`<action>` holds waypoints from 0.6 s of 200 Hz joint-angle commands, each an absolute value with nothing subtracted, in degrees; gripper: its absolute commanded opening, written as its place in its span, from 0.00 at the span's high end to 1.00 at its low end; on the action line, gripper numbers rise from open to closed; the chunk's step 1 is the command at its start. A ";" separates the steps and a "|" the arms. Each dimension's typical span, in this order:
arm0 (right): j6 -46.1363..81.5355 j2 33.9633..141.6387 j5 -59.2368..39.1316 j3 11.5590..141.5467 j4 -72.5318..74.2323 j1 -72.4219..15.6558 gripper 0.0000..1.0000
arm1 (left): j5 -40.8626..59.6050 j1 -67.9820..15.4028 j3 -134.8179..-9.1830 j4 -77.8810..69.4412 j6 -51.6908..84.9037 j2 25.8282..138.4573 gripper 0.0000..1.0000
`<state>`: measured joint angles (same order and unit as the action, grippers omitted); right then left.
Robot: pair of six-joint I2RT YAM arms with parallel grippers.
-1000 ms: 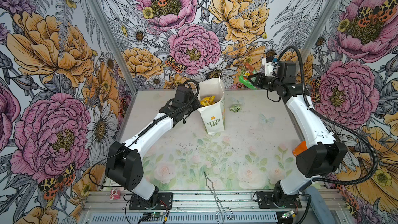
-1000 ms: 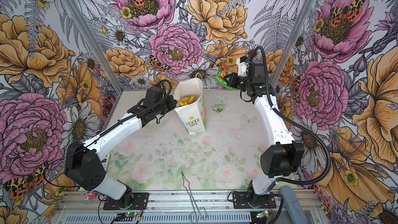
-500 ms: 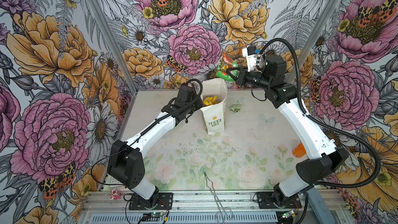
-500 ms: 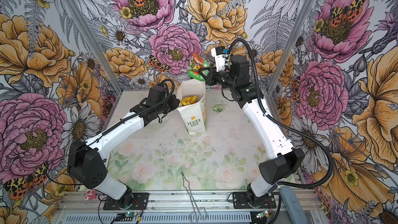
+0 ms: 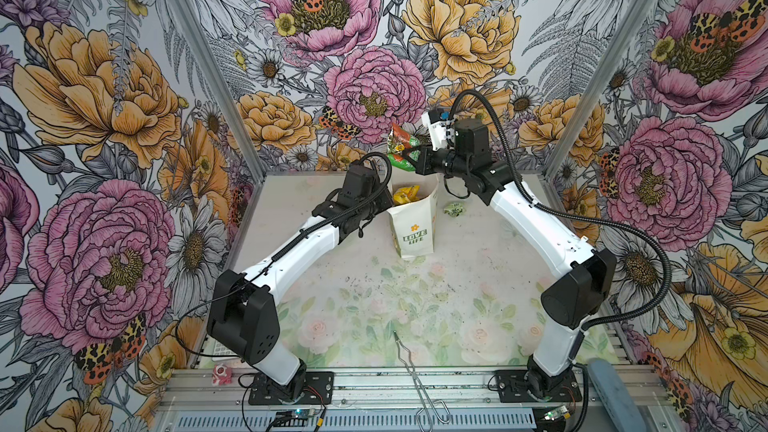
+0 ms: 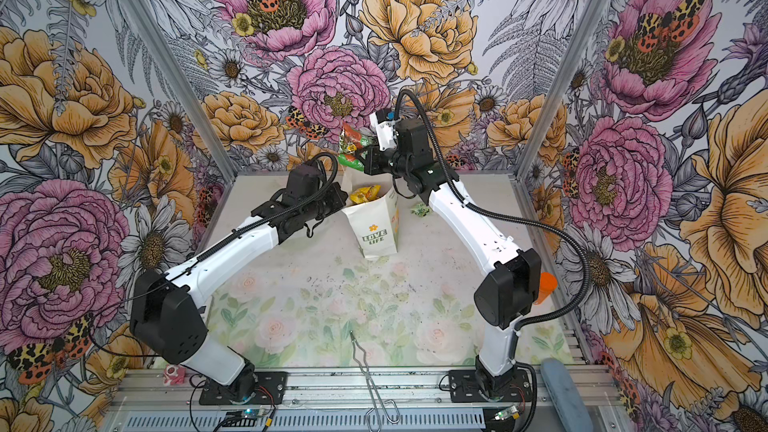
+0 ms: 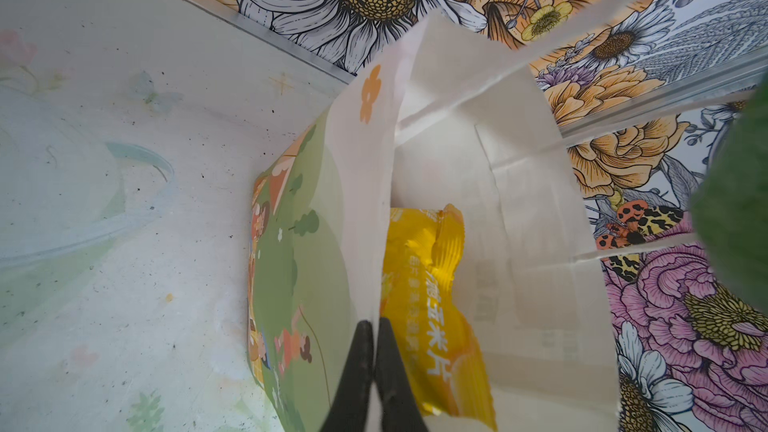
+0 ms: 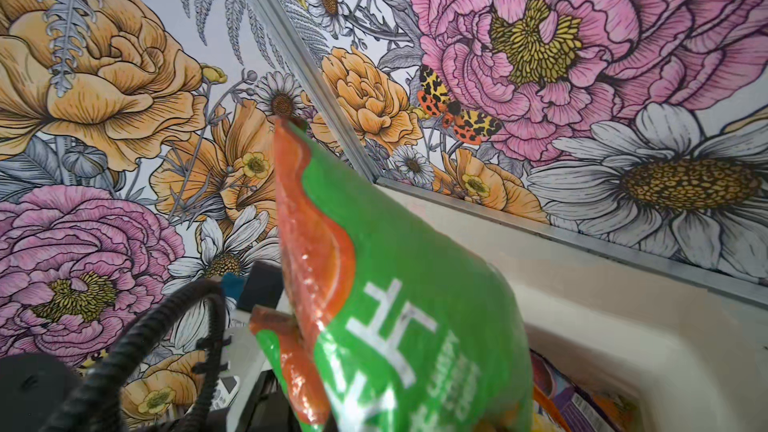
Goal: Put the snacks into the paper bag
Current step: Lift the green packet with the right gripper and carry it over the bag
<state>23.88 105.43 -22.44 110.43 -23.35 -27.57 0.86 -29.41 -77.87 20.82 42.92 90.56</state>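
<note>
At the front edge of the worktop (image 5: 374,305), a pair of wire tongs (image 5: 417,374) lies across the aluminium base rail, between the two arm mounts. Further back on the right side, an orange bottle (image 6: 547,284) stands partly hidden behind the right arm's elbow in a top view. In the rear half of the worktop, the paper bag (image 5: 415,228) stands upright with its mouth facing up; the "LOVE LIFE" print faces forward in both top views. A yellow packet (image 5: 405,194) sits inside the bag and lies below the rim. The right wrist view shows part of a purple packet (image 8: 582,407) deeper inside. The left end effector (image 7: 375,328) is at the left side of the bag mouth. Its two black jaws are pressed together on the upper edge of the bag wall, one outside and one inside, next to the yellow packet. A tiny green packet (image 5: 454,209) lies on the worktop just right of the bag, apart from it. Above the rear of the bag mouth, the right end effector (image 5: 405,155) is clamped on a green-and-orange packet (image 5: 400,141). The packet is clear of the bag rim and stands nearly upright in front of the back wall.
</note>
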 commanded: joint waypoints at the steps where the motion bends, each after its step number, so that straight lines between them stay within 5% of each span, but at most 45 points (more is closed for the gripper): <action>1: 22.82 105.88 -18.57 110.95 -21.95 -27.60 1.00 | 1.38 -29.58 -79.32 21.07 41.48 91.31 1.00; 120: 15.61 106.87 -3.35 108.01 -28.11 -29.26 1.00 | 2.02 -29.09 -79.90 21.02 41.77 91.32 1.00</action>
